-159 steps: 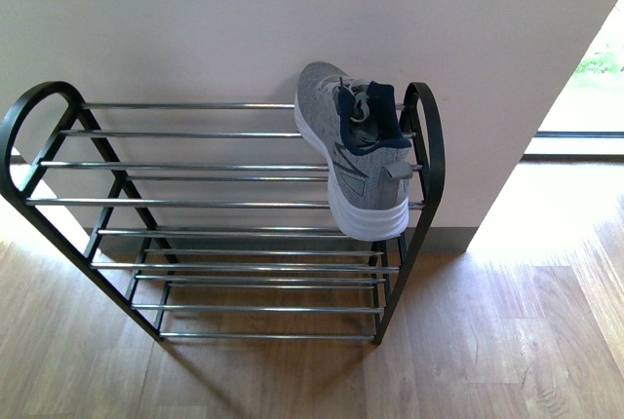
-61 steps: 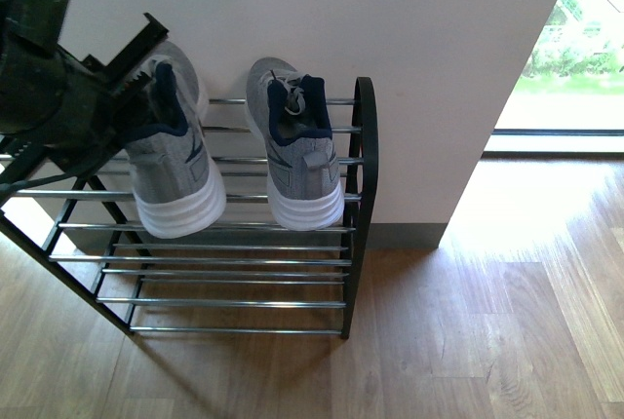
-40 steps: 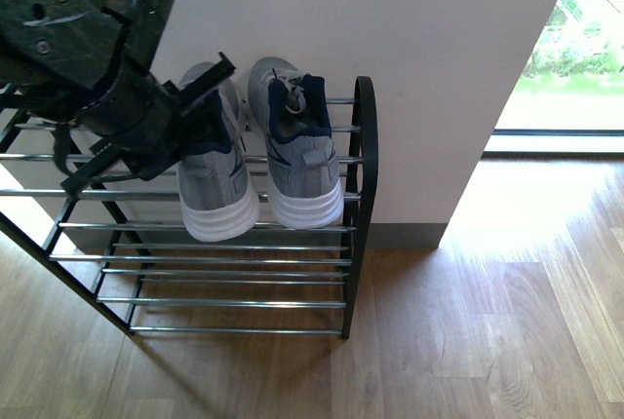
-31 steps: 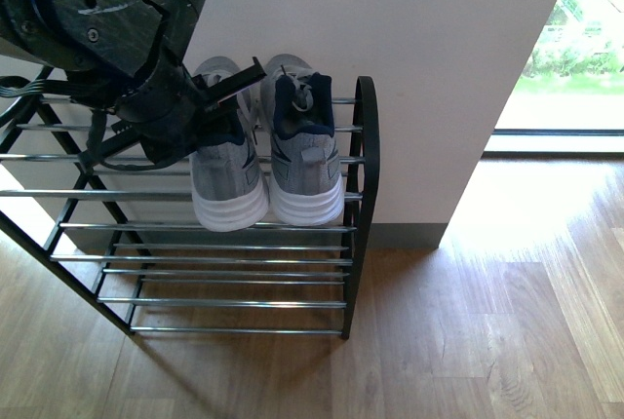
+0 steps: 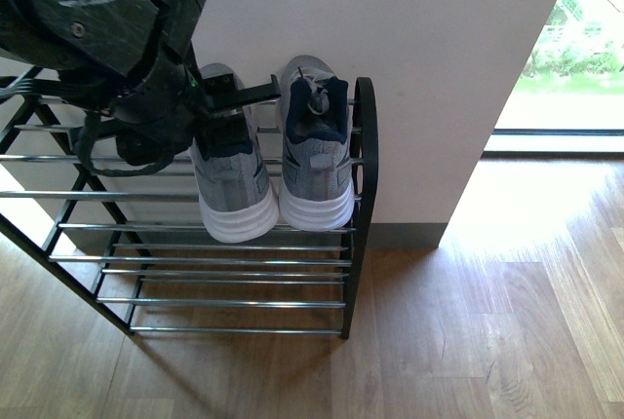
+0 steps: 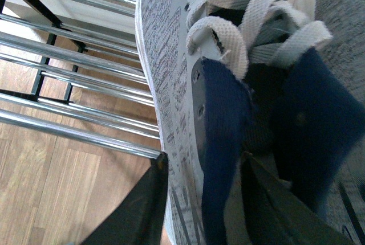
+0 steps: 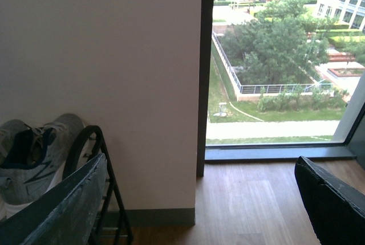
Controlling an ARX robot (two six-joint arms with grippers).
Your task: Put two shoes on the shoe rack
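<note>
Two grey knit sneakers with white soles stand side by side at the right end of the shoe rack [image 5: 363, 136], on its upper silver rods. The right one [image 5: 318, 151] sits free beside the black side piece. My left gripper [image 5: 226, 107] is opening on the left one [image 5: 232, 185], releasing the side wall by the navy collar [image 6: 219, 142]; one finger [image 6: 142, 211] lies outside, the other inside the shoe. My right gripper [image 7: 199, 211] hangs open over the wooden floor, right of the rack [image 7: 97, 142], nothing between its fingers.
The rack stands against a pale wall [image 5: 409, 39] with a grey skirting board. Wooden floor [image 5: 468, 341] stretches to the right toward a full-height window [image 7: 274, 57]. The lower tiers and the left part of the rack hold nothing visible.
My left arm has carried the second sneaker rightward and down onto the upper rods until it stands against the first one. The first sneaker has shifted slightly right.
</note>
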